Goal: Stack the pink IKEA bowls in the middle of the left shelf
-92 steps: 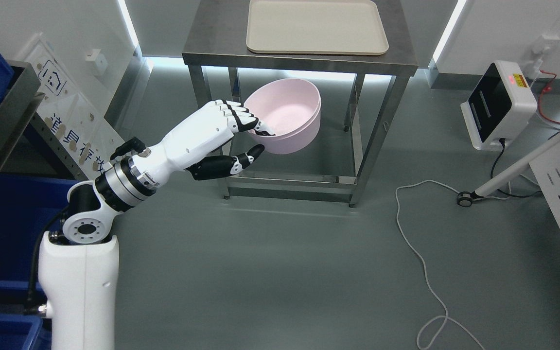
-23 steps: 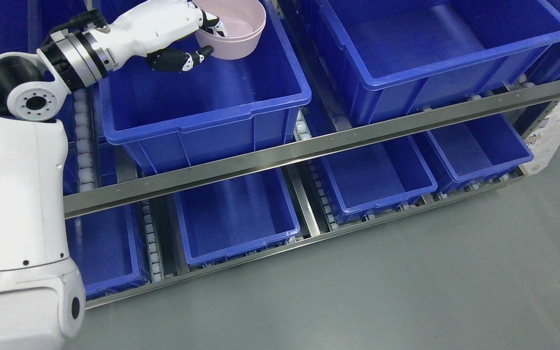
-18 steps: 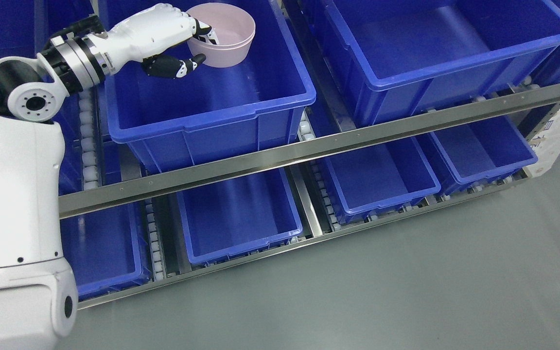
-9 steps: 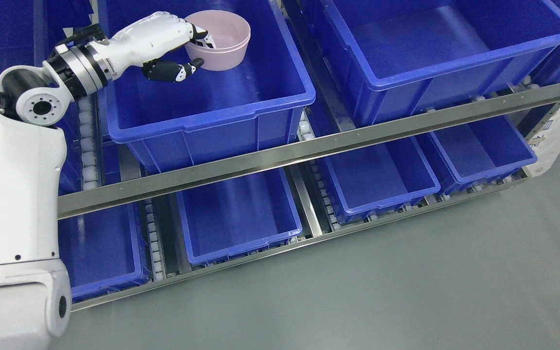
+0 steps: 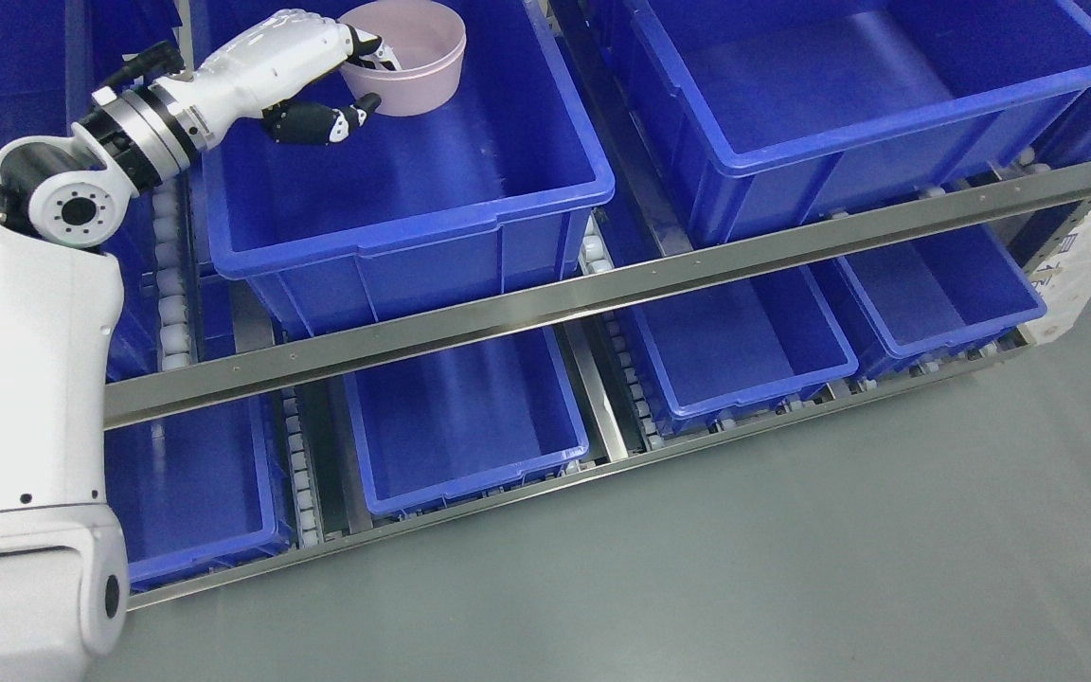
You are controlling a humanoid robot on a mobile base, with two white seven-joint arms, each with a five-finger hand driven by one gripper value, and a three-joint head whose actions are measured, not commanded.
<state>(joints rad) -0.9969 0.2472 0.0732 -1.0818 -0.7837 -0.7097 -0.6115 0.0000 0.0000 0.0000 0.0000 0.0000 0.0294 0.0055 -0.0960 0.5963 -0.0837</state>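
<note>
The left hand is letting go of the pink bowl at its near rim: the upper fingers hook over the rim into the bowl's hollow and the dark thumb is at the outer wall below. The grip is opening on the bowl; nothing else is held. The bowl sits inside the blue bin, toward the bin's far wall and about midway between its left and right walls; the pictures do not show whether its base touches the bin floor or hangs just above it. Relative to the hand, the bowl lies straight ahead of the fingertips, toward the far wall of the bin. The bowl is round, so it has no long axis; its mouth faces up with a slight tilt toward the hand. No second bowl is visible in the bin, so this bowl probably forms the bottom of the stack. The release depends on the rim levelling and the fingers clearing upward and back toward the near wall of the bin. The right arm is out of view.
</note>
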